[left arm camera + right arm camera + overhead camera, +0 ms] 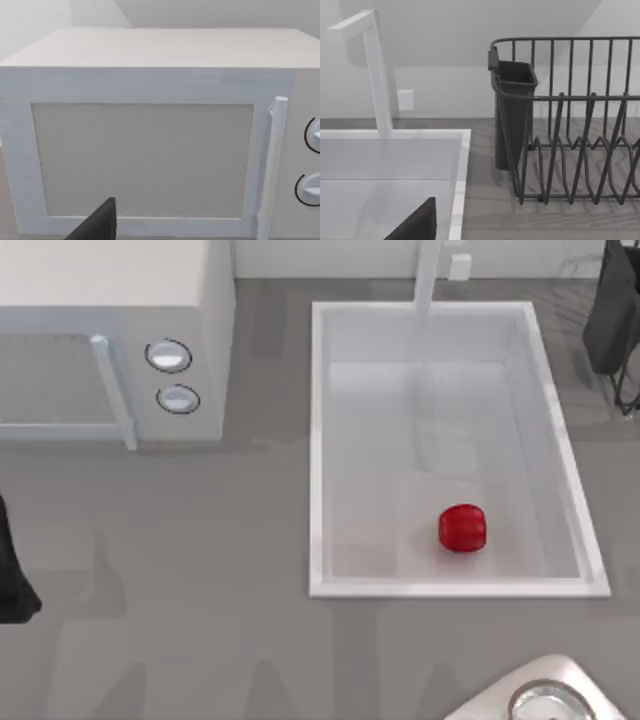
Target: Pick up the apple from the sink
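Apple [462,528] sits loose on the sink's [318,440] smooth floor, so a glancing touch could roll it; finger state, I cannot tell.

The sink [318,440] sits right of centre in the top view, its faucet [428,275] rising from the far rim at the frame's upper edge. The apple [462,528] lies inside the sink, on its floor toward the lower right. A microwave [110,330] stands in the upper left, well apart from the sink. A dish rack [615,325] stands at the upper right edge, and a bowl [548,705] rests on the surface [200,590] at the lower right corner.
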{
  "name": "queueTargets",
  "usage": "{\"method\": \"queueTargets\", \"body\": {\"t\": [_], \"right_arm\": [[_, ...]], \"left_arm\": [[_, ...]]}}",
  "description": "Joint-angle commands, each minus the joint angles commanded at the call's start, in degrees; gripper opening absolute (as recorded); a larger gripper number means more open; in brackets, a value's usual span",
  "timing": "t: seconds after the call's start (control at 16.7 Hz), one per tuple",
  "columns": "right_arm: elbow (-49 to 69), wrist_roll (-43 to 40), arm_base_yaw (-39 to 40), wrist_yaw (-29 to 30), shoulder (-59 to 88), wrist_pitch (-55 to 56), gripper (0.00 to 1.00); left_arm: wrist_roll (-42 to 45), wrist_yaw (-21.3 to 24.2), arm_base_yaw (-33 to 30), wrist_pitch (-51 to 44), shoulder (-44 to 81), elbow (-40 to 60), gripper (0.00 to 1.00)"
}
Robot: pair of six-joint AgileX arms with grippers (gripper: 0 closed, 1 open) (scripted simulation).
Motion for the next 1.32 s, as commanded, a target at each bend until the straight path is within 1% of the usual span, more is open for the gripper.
{"method": "queueTargets", "body": {"t": [0.18,0.36,1.02,1.2,1.32], "right_arm": [[8.2,2.1,2.0,0.0,9.0,-5.4,1.00],[20.0,5.1,4.9,0.0,23.0,-12.9,1.00],[71.8,18.1,17.3,0.1,91.1,-45.9,1.00],[83.0,20.9,20.0,0.1,106.3,-53.0,1.00],[88.7,22.3,21.4,0.1,113.8,-56.6,1.00]], "left_arm": [[0.0,0.0,0.0,0.0,0.0,0.0,1.00],[0.0,0.0,0.0,0.0,0.0,0.0,1.00],[0.0,0.0,0.0,0.0,0.0,0.0,1.00],[0.0,0.0,0.0,0.0,0.0,0.0,1.00],[0.0,0.0,0.0,0.0,0.0,0.0,1.00]]}}
